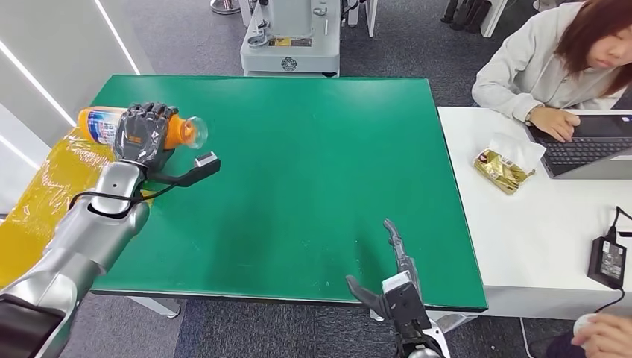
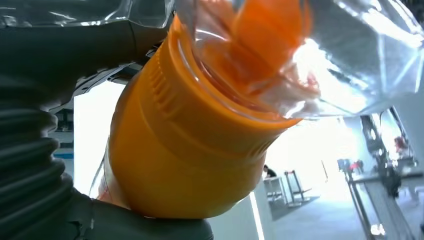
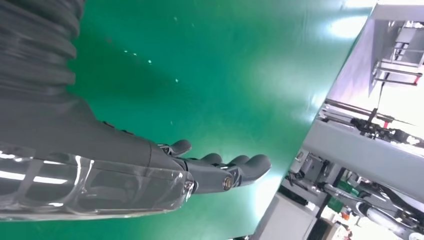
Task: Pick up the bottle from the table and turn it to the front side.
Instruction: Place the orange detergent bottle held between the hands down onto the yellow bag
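Left hand [image 1: 144, 134]: fingers wrapped over the middle of the bottle [image 1: 104, 125], clamped on it. Bottle is lifted clear of the green table [image 1: 313, 171], above its far left corner, beside the yellow sheet [image 1: 52, 194] that lies on the table's left side.

Bottle axis: roughly level, running side to side across the hand. One end sticks out of the hand to the left, carrying the blue-and-white label; the other end sticks out to the right, toward the table's middle, and looks clear and rounded. In the left wrist view an orange ribbed part [image 2: 185, 145] and clear plastic sit right against the palm; which end is the cap I cannot tell for certain.

Right hand [image 1: 399, 287]: fingers straight and spread, nothing in it, low over the near edge of the table, well apart from the bottle. Right wrist view shows bare green surface beneath the palm.

Judgement: pick-up looks done; the turn is what remains. Since the long axis lies across the palm, a roll of the left wrist should bring a different face of the label round. Left hand alone does it; the right is too far off to help.

Person at laptop [image 1: 589, 142] on the white table, beyond the right hand.
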Tool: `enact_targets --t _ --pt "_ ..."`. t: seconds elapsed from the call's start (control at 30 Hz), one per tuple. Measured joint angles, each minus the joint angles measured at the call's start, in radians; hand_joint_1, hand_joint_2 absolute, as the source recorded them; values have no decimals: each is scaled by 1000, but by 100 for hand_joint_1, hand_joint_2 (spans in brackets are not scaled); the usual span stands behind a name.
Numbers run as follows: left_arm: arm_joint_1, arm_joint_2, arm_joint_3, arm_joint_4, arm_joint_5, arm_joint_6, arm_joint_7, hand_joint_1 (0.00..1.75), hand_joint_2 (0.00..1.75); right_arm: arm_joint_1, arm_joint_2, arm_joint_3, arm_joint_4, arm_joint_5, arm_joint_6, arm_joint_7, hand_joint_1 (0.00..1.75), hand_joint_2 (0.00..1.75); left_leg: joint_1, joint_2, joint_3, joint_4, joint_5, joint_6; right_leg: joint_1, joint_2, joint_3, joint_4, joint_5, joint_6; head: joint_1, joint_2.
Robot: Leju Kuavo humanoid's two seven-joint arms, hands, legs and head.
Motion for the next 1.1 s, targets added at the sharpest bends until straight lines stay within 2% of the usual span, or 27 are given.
enact_targets --t 0.23,0.67,0.8,0.97,1.1 --pt "58 25 -27 62 -239 -31 191 175 175 12 -5 -4 -11 -10 -19 -19 0 175 0 0 -1 0 0 0 0 0 0 -1 0 0 0 0" --pt "187 38 -28 182 -240 -177 191 172 175 59 -28 -10 -51 -64 -71 -24 0 175 0 0 -1 0 -1 -1 0 0 -1 -1 0 0 0 0" --pt "194 41 -21 193 -236 -198 157 0 175 74 -33 -12 -68 -66 -76 -19 0 175 0 0 0 0 -1 -1 0 0 0 -1 -1 0 0 0" --pt "186 36 4 195 -216 -222 115 0 175 92 -41 -12 -91 -66 -87 -14 0 175 0 0 1 0 -1 -1 0 0 0 -1 0 0 0 0" --pt "185 30 38 196 -180 -204 89 0 175 112 -49 -11 -109 -67 -99 -12 0 175 0 0 1 0 -1 -1 0 0 1 -1 0 0 0 0"
